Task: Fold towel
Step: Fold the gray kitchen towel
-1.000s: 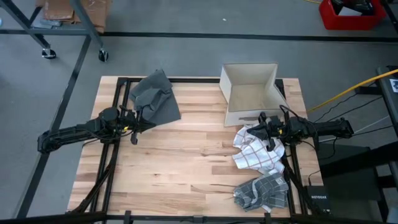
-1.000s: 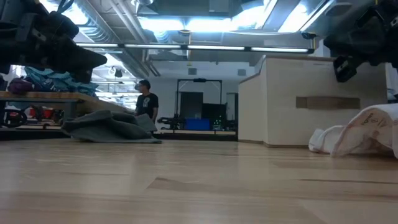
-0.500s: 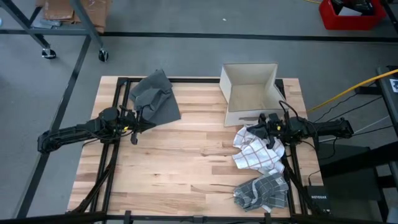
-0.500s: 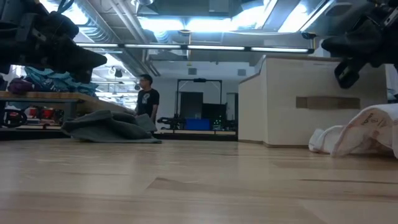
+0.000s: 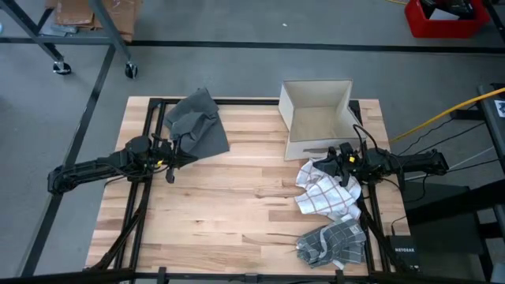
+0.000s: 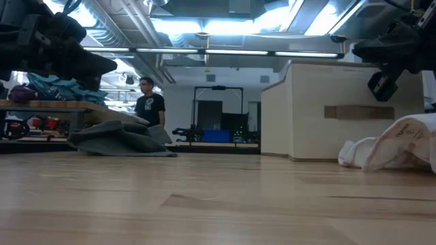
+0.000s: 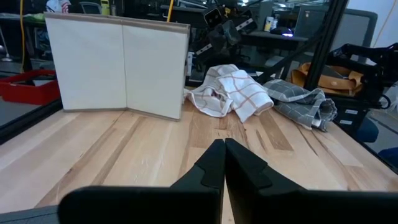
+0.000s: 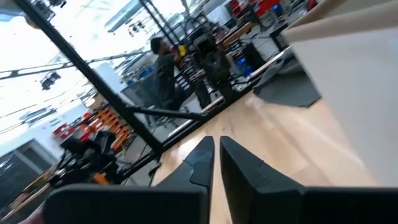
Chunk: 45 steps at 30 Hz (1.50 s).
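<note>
A white towel with red-brown checks (image 5: 325,194) lies crumpled near the table's right edge; it also shows in the left wrist view (image 7: 231,90). A grey checked towel (image 5: 335,241) is bunched at the near right corner. A dark grey towel (image 5: 197,126) lies rumpled at the far left. My right gripper (image 5: 334,155) hovers slightly open above the white towel's far end, clear of it in the low view (image 6: 390,64). My left gripper (image 5: 175,158) waits shut just near of the dark grey towel (image 7: 224,149).
An open beige box (image 5: 317,118) stands at the far right, just beyond my right gripper. Bare wood (image 5: 237,205) spans the table's middle and near left. Black frame rails run along both table sides. A person (image 6: 146,109) walks in the room beyond.
My right gripper has drawn back a little toward the table's right edge, opening slightly. The towels lie as before. The person in the background has walked leftward.
</note>
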Motion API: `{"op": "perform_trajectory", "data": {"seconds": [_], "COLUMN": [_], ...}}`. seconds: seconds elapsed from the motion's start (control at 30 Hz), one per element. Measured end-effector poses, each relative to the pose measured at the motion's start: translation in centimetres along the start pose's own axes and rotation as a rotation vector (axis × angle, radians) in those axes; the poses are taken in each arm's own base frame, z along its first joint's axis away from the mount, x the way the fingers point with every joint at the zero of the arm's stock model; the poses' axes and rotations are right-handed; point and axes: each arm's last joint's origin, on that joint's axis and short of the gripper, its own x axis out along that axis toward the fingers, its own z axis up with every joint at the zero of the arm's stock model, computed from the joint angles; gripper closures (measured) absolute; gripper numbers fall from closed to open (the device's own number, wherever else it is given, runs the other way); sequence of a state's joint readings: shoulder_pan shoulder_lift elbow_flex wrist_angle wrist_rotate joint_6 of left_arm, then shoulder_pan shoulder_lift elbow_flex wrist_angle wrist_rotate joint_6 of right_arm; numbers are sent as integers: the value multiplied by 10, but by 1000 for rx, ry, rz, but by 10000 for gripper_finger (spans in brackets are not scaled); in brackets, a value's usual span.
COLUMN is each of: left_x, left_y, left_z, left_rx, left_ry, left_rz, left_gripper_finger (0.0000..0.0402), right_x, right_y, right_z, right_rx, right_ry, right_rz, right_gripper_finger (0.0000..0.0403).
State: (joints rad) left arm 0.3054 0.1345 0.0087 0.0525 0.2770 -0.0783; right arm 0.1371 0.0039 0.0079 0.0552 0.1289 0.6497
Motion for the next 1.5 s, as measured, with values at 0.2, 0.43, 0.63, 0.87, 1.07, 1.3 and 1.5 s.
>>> {"op": "perform_trajectory", "data": {"seconds": [0.2, 0.43, 0.63, 0.87, 1.07, 1.3, 1.5], "left_x": [0, 0, 0, 0, 0, 0, 0], "left_y": [0, 0, 0, 0, 0, 0, 0], "left_z": [0, 0, 0, 1, 0, 0, 0], "left_rx": [0, 0, -15, -310, -280, -280, -303], "left_ry": [0, -1, -4, -6, -3, -3, -3], "left_rz": [0, 1, 1, 3, 5, 5, 5], "left_gripper_finger": [398, 398, 398, 398, 398, 398, 398], "right_x": [0, 0, 0, 0, -1, 2, 13], "right_y": [0, 3, 3, 3, 3, 17, 47], "right_z": [3, 6, 6, 6, 13, 31, 63], "right_rx": [7, 11, 10, 11, 29, 29, -100], "right_ry": [-46, -81, -81, -85, -219, -227, -171], "right_rz": [-22, 15, 14, 9, -82, -53, 2], "right_gripper_finger": [304, 247, 240, 240, 239, 239, 239]}}
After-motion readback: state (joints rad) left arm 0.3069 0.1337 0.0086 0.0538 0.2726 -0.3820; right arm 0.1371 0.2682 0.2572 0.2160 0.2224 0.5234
